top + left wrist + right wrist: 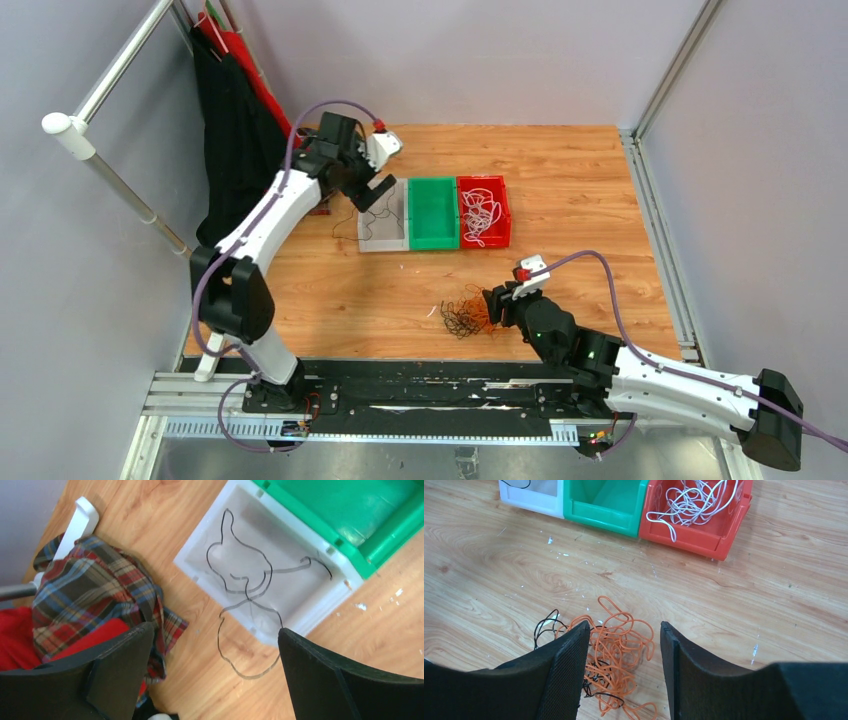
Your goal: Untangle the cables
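On wood-grain table (774,605): curly orange-black cables (611,650) | left claw (214,630) spread | right claw (624,625) parted

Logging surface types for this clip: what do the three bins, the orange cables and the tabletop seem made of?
White bin, green bin, red bin: moulded plastic, slightly glossy; uniform colour, notched rims.
Orange cables: probably plastic-coated wire; smooth, holding springy loops.
Tabletop: wood or wood-look laminate, slightly glossy; visible grain, which one is unclear.
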